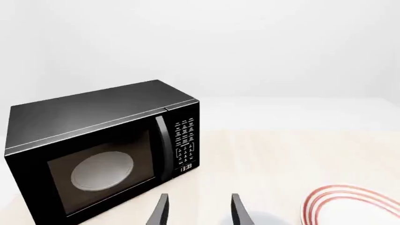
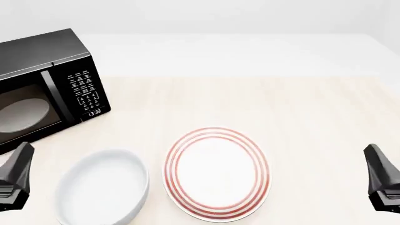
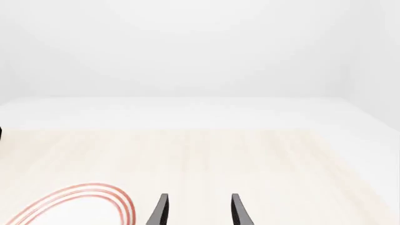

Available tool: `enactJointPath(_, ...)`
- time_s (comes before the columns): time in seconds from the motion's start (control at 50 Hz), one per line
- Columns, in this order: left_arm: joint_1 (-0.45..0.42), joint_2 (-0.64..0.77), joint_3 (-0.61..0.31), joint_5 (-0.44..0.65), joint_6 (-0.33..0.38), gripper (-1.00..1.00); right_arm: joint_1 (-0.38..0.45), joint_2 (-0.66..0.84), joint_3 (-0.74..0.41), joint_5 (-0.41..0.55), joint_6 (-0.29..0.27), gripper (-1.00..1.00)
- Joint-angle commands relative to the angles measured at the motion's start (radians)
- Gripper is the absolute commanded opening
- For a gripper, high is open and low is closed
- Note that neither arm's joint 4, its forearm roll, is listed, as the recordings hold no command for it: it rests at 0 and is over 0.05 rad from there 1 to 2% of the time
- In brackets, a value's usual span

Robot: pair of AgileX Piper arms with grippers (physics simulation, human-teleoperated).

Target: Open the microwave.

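Flanking the near edge of the front view: left hand [image 2: 16, 180] low at the left, right hand [image 2: 382, 185] low at the right, both dark, both clear of everything on the counter [image 2: 300, 122]. Seen from each wrist camera as two thin black fingers with a plain gap between them, so released, grasping nothing: left hand [image 1: 198, 211], right hand [image 3: 198, 211].

Just to the right of the left hand, a pale white bowl [image 2: 103, 187], and beside it toward the middle, a white plate [image 2: 216, 173] ringed with red stripes, nearly touching the bowl's rim.

Farther back on the left side of the pale wooden counter, well apart from both hands: the microwave [image 2: 44, 84], partly cut off by the front view's left edge. Big, black, boxy, turned slightly so its face angles toward the centre. Door shut, dark window showing a pale round turntable [image 1: 103, 169] inside. Vertical handle [image 1: 164, 145] along the door's right side, then a keypad panel [image 1: 185, 140] with small white labels and, under it, a tiny digital clock display [image 1: 185, 168]. Top flat and matte black.

Beyond, bare white surroundings.
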Motion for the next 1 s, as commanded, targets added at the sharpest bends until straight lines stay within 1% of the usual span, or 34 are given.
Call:
enactJointPath(0.02,0.016,-0.002,-0.037,0.035,-0.008,1.00,0.001,0.005,-0.003,-0.002,-0.003,1.00)
enactJointPath(0.04,0.015,-0.004,0.008,-0.004,-0.005,1.00,0.001,0.005,-0.003,-0.002,-0.003,1.00)
enactJointPath(0.06,0.014,-0.004,0.015,-0.010,-0.004,1.00,0.001,0.005,-0.003,-0.002,-0.003,1.00)
enactJointPath(0.08,0.015,0.025,-0.032,0.010,-0.003,1.00,0.001,0.005,-0.003,-0.002,-0.003,1.00)
enactJointPath(0.1,0.015,0.027,-0.033,0.008,-0.003,1.00,0.001,0.005,-0.003,-0.002,-0.003,1.00)
enactJointPath(0.12,0.021,0.008,-0.009,0.003,0.000,1.00,0.001,0.005,-0.003,-0.002,-0.003,1.00)
enactJointPath(0.14,0.023,0.016,-0.038,0.024,0.001,1.00,0.001,0.005,-0.003,-0.002,-0.003,1.00)
enactJointPath(0.16,0.028,0.019,-0.044,0.028,0.010,1.00,0.001,0.005,-0.003,-0.002,-0.003,1.00)
enactJointPath(0.2,0.036,0.025,-0.047,0.026,0.010,1.00,0.001,0.005,-0.003,-0.002,-0.003,1.00)
enactJointPath(0.24,0.064,0.048,-0.043,0.016,0.004,1.00,0.001,0.004,-0.003,-0.001,-0.003,1.00)
enactJointPath(0.26,0.059,0.048,-0.043,0.015,0.004,1.00,0.001,0.004,-0.003,-0.001,-0.003,1.00)
enactJointPath(0.28,0.063,0.092,-0.042,-0.012,0.024,1.00,0.001,0.004,-0.003,-0.001,-0.003,1.00)
enactJointPath(0.3,0.063,0.092,-0.042,-0.012,0.024,1.00,0.001,0.004,-0.003,-0.001,-0.003,1.00)
enactJointPath(0.32,0.063,0.095,-0.022,-0.048,-0.021,1.00,0.001,0.005,-0.003,-0.002,-0.003,1.00)
enactJointPath(0.34,0.063,0.097,-0.021,-0.050,-0.021,1.00,0.001,0.005,-0.003,-0.002,-0.003,1.00)
enactJointPath(0.36,0.046,0.140,-0.059,-0.055,-0.004,1.00,0.001,0.005,-0.003,-0.002,-0.003,1.00)
enactJointPath(0.38,0.039,0.184,-0.061,-0.097,-0.007,1.00,0.001,0.005,-0.003,-0.002,-0.003,1.00)
enactJointPath(0.42,0.034,0.219,-0.067,-0.127,-0.009,1.00,0.001,0.005,-0.003,-0.002,-0.003,1.00)
enactJointPath(0.46,0.031,0.230,-0.076,-0.128,-0.011,1.00,0.001,0.005,-0.003,-0.002,-0.003,1.00)
enactJointPath(0.52,0.040,0.288,-0.084,-0.181,-0.005,1.00,0.001,0.005,-0.003,-0.001,-0.003,1.00)
enactJointPath(0.56,0.049,0.299,-0.085,-0.196,-0.021,1.00,0.001,0.005,-0.004,-0.001,-0.003,1.00)
enactJointPath(0.66,0.052,0.344,-0.094,-0.234,-0.026,1.00,0.001,0.004,-0.004,0.000,-0.003,1.00)
enactJointPath(0.68,0.055,0.364,-0.092,-0.254,-0.029,1.00,0.001,0.004,-0.004,0.000,-0.003,1.00)
enactJointPath(0.7,0.071,0.402,-0.049,-0.330,-0.029,1.00,0.001,0.004,-0.004,0.000,-0.003,1.00)
enactJointPath(0.72,0.089,0.436,-0.070,-0.332,-0.032,1.00,0.001,0.004,-0.004,0.001,-0.003,1.00)
enactJointPath(0.78,0.089,0.452,-0.092,-0.329,-0.030,1.00,0.001,0.004,-0.004,0.000,-0.003,1.00)
enactJointPath(0.8,0.093,0.494,-0.099,-0.360,-0.032,1.00,0.001,0.004,-0.004,0.000,-0.003,1.00)
enactJointPath(0.82,0.093,0.496,-0.098,-0.362,-0.032,1.00,0.001,0.004,-0.004,0.000,-0.003,1.00)
enactJointPath(0.84,0.091,0.531,-0.110,-0.380,-0.029,1.00,0.001,0.004,-0.004,0.000,-0.003,1.00)
enactJointPath(1.0,0.095,0.654,-0.135,-0.472,-0.029,1.00,0.001,0.005,-0.004,-0.001,-0.003,1.00)
